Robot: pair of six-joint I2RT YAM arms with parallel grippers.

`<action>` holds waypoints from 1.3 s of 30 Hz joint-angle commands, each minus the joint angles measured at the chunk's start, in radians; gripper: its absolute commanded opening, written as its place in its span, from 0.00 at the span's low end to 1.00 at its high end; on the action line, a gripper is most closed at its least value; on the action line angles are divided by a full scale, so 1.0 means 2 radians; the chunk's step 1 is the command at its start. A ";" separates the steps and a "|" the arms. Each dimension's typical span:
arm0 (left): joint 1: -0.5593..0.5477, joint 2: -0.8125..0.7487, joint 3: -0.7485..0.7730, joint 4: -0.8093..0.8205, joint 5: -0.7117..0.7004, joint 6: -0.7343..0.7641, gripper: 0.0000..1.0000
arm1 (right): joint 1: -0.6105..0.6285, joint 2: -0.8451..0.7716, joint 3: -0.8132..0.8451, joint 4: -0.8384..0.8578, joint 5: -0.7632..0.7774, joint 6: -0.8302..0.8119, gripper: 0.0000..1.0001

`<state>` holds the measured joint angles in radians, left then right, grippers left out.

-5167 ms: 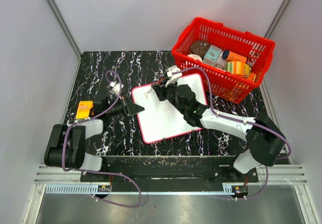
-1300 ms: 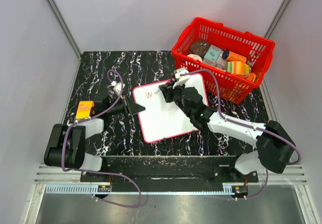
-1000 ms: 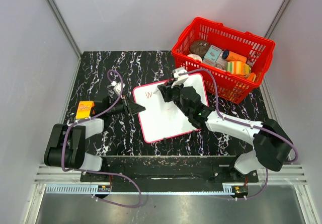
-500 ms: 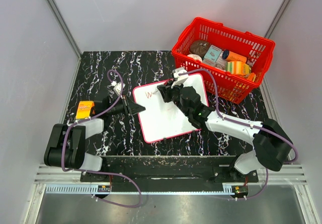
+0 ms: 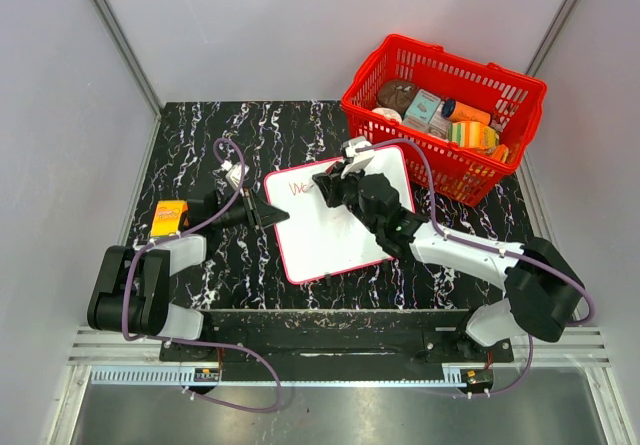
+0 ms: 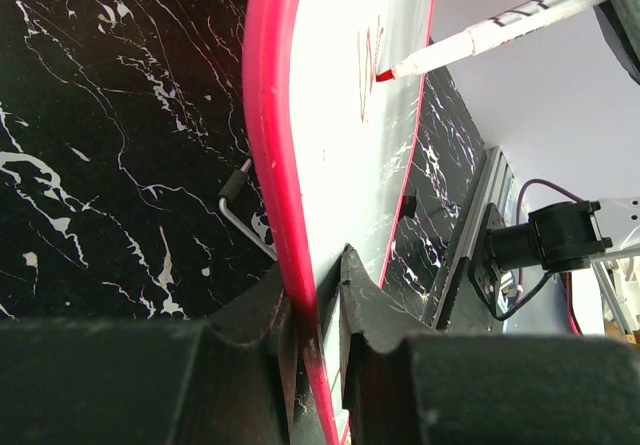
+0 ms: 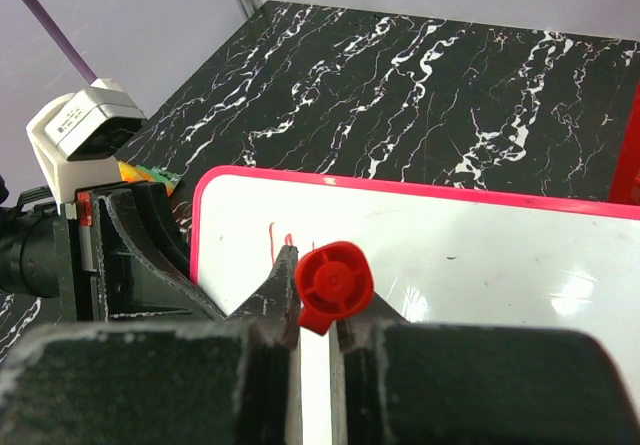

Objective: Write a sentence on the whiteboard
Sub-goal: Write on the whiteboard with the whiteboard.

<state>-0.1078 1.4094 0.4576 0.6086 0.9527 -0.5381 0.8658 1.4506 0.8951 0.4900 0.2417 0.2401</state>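
Observation:
The whiteboard (image 5: 335,230) lies mid-table, white with a thin red frame. My left gripper (image 5: 268,215) is shut on its left edge; in the left wrist view the fingers (image 6: 315,265) clamp the red frame (image 6: 265,145). My right gripper (image 5: 335,180) is shut on a red marker (image 6: 500,27), its cap end (image 7: 335,283) facing the right wrist camera. The marker tip (image 6: 385,73) touches the board's upper left, beside the first red strokes of the sentence (image 5: 299,189), a "W" and a bit more, which also show in the left wrist view (image 6: 370,50).
A red basket (image 5: 520,90) of groceries stands at the back right, close to the board's far corner. An orange packet (image 5: 168,215) lies at the left edge of the black marbled table (image 5: 250,135). The left wrist camera housing (image 7: 85,125) sits beside the board.
The board had only a short red stroke 5.2 s ago and turned slightly. More red strokes have since appeared at its upper left, and my right gripper has crept rightward with the marker. The left gripper has held still.

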 commanded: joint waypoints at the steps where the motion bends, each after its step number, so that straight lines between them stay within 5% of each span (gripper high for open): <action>1: -0.011 0.005 0.005 -0.007 -0.058 0.091 0.00 | -0.003 -0.020 -0.007 -0.008 0.006 -0.002 0.00; 39: -0.014 0.005 0.008 -0.012 -0.061 0.094 0.00 | -0.004 -0.010 0.012 -0.009 0.034 -0.009 0.00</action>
<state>-0.1146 1.4094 0.4652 0.5934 0.9493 -0.5243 0.8658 1.4418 0.9096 0.4732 0.3042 0.2321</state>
